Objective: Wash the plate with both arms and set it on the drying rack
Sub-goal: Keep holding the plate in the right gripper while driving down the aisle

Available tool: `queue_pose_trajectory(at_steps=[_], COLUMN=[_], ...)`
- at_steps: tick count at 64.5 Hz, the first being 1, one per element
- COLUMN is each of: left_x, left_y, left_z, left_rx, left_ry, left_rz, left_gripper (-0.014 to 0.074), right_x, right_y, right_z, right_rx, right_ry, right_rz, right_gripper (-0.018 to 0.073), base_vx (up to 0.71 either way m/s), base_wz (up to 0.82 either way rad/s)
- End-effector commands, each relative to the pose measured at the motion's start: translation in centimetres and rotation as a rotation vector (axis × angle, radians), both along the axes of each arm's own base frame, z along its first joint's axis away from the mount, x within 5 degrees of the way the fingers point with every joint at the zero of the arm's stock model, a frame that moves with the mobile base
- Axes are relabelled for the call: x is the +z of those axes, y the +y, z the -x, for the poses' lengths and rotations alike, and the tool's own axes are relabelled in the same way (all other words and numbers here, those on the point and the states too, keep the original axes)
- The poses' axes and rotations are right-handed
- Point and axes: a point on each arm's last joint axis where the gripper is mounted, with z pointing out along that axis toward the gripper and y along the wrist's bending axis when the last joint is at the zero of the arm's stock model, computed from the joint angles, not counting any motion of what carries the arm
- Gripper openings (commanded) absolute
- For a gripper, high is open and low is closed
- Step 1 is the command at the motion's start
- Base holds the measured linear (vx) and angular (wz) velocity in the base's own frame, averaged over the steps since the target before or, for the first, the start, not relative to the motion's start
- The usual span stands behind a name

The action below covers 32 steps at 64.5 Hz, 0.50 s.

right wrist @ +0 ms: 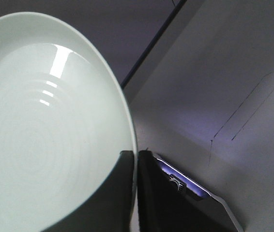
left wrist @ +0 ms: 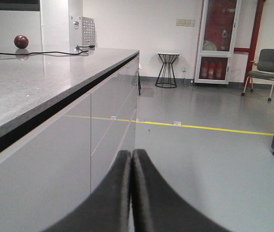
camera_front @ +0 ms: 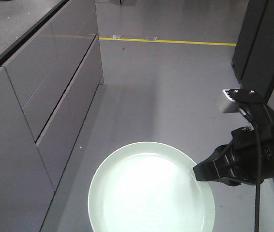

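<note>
The pale mint-green plate [camera_front: 149,193] hangs above the grey floor at the bottom centre of the front view, face up. My right gripper [camera_front: 197,171] is shut on its right rim; the black right arm [camera_front: 258,154] with its grey camera block reaches in from the right. In the right wrist view the plate [right wrist: 40,125] fills the left side, its rim pinched at my right gripper [right wrist: 134,157]. My left gripper [left wrist: 131,157] is shut and empty, pointing along the cabinet front over the floor. The drying rack is out of view.
A long grey counter with drawer fronts [camera_front: 40,82] runs down the left. A dark cabinet [camera_front: 267,43] stands at the right. A yellow floor line [camera_front: 175,41] crosses the back. A red apple [left wrist: 21,41] and a cable lie on the countertop; a stool and chair stand far off.
</note>
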Motion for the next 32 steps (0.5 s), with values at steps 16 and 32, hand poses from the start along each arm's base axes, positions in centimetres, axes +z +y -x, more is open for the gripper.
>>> queue_pose_trajectory(at_steps=[16,32], left_x=[1.63,1.63], left_y=[-0.01,-0.01], left_z=[0.3,0.3], left_rx=[-0.001,-0.001], left_ry=[-0.113,-0.113], left_rz=[-0.001,-0.001], left_gripper=[-0.0006,-0.0006], right_x=[1.48,1.48], right_y=[0.12,0.12], right_z=[-0.02,-0.02], right_rx=[-0.018,-0.018], right_ry=[-0.064,-0.064], right_rz=[-0.053,-0.053], right_gripper=[-0.0004,-0.0004], base_vx=[0.25,0.25], base_wz=[-0.02,-0.04])
